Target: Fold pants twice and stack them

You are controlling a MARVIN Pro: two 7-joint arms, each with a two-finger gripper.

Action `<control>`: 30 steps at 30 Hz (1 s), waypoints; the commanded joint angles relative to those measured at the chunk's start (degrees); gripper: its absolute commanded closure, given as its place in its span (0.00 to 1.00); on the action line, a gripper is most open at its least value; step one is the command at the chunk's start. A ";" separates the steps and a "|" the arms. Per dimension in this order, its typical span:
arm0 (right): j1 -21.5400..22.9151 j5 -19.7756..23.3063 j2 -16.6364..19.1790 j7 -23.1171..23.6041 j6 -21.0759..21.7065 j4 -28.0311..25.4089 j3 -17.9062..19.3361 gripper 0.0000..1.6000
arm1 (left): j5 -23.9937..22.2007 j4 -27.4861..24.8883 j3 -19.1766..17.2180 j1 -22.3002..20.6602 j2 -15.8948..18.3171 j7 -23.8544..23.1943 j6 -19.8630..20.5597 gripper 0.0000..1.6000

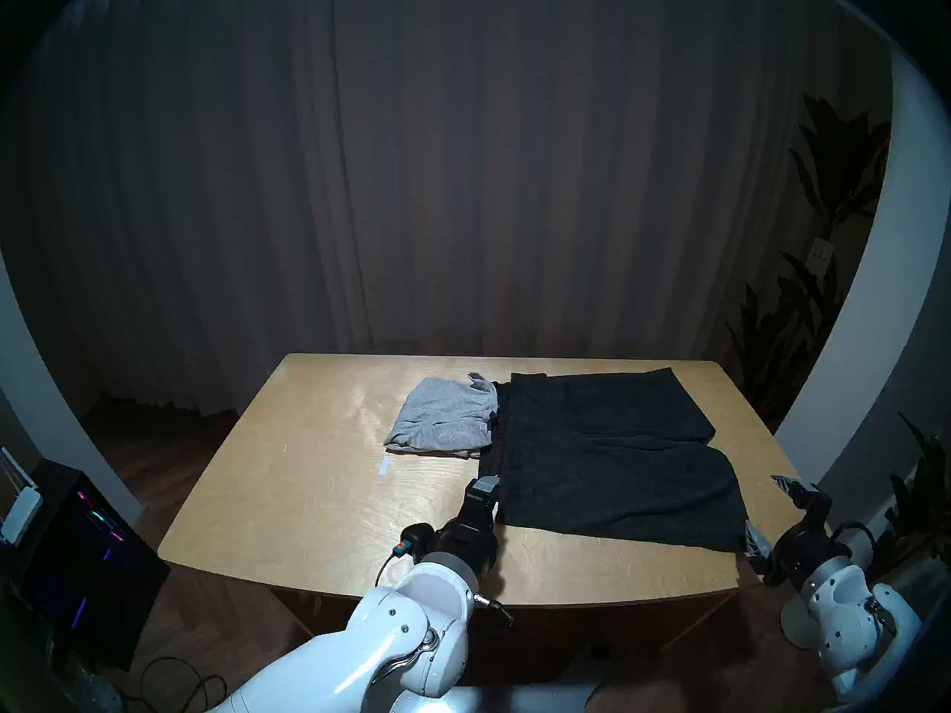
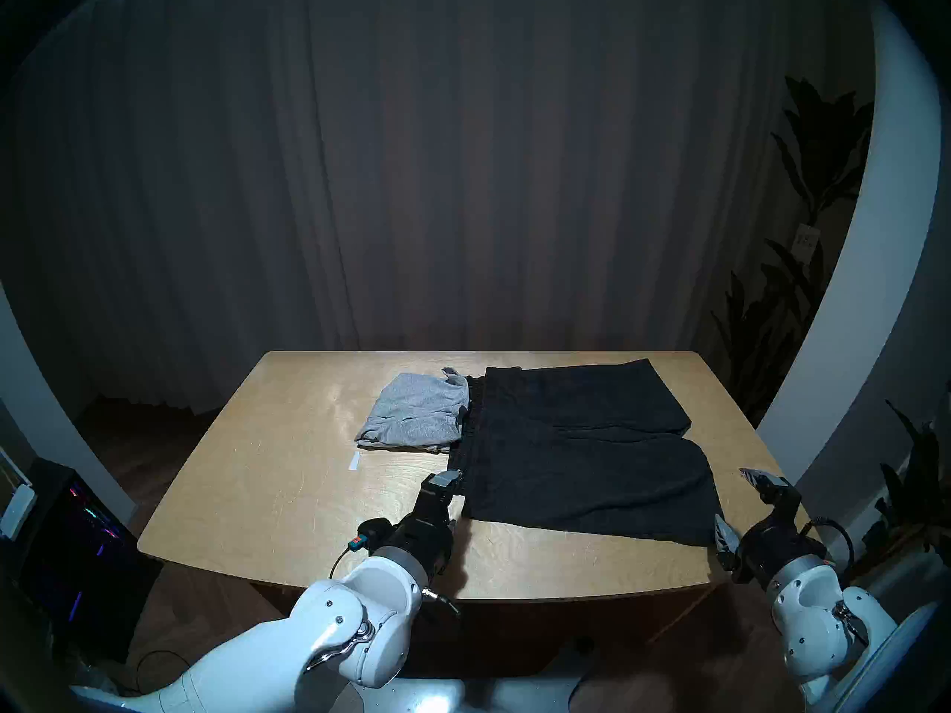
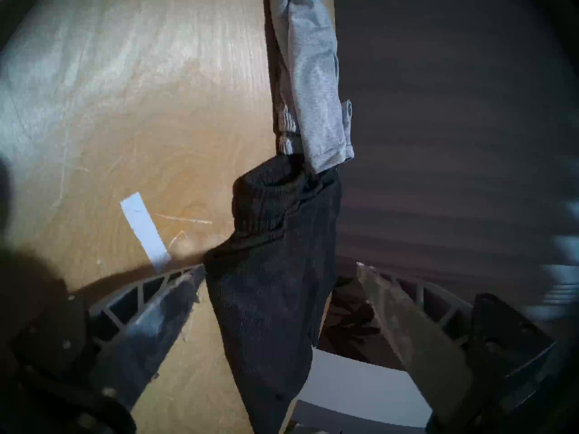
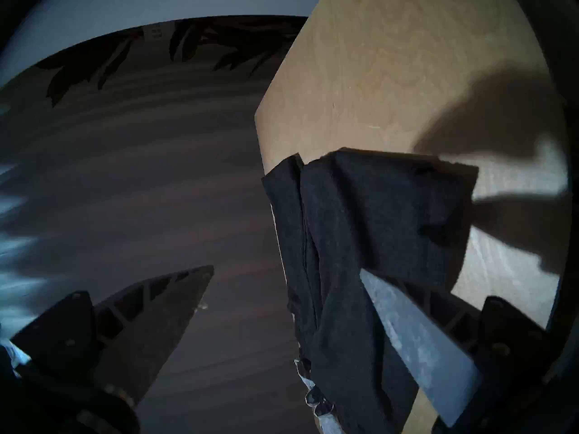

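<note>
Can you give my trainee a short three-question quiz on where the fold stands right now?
1. True or false: the grey shorts are already folded, while the black shorts lie spread flat.
2. Which end of the black shorts is next to the left gripper: A waistband, B leg hems?
3. Fill in: both grippers, including the right gripper, stand ____ and hold nothing.

Key: 1 true; 2 A; 3 open.

small shorts (image 1: 445,416) – left of large shorts (image 1: 612,460)
</note>
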 commanded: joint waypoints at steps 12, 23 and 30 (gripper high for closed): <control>1.22 -1.74 1.15 -4.04 -3.53 1.74 -1.32 0.00 | -0.48 1.23 -0.49 -3.13 -1.38 2.92 2.01 0.00; 4.04 -2.56 1.94 -6.54 -5.28 3.67 -3.66 0.00 | -4.32 4.30 -2.99 -2.74 -1.84 3.87 2.52 0.00; 4.95 -3.01 2.15 -7.44 -5.95 4.19 -4.27 0.00 | -6.06 5.79 -3.37 -3.11 -2.38 3.73 3.73 0.00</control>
